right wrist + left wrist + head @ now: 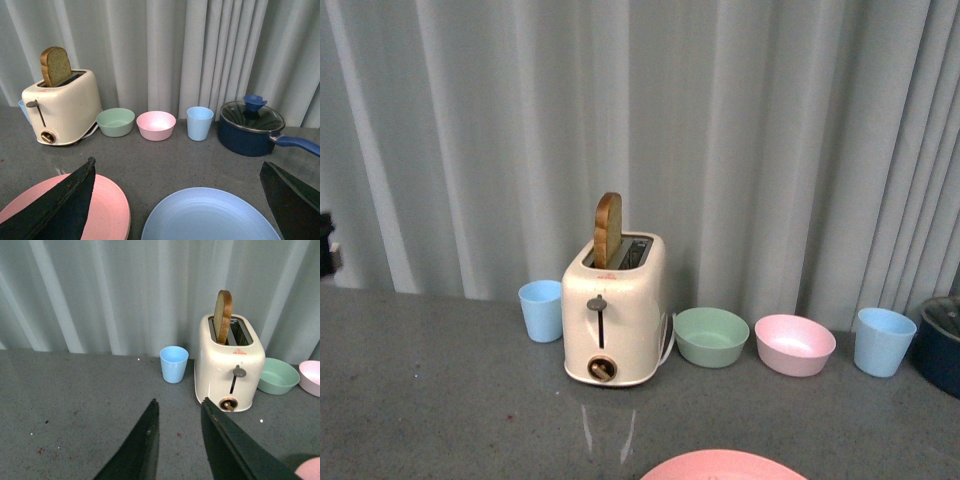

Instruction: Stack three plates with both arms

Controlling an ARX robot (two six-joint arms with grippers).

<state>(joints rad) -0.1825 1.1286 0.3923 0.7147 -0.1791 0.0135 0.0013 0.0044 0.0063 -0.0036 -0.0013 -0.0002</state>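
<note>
Where front view cuts off at the near edge, pink plate (723, 465) shows. Left wrist: left gripper (179, 402) fingers narrowly parted, holding nothing, toaster (231, 365) just beyond. Right wrist: right gripper (177, 165) spread wide, light blue plate (210, 217) below between fingers, pink plate beside it under one finger.

My left end effector (179, 401) is slightly parted: two black tapered fingers (140, 450) with a narrow gap between the tips, nothing gripped. My right end effector (177, 163) is spread wide, black wedge-shaped fingers (60, 210) far apart, also nothing gripped.
</note>
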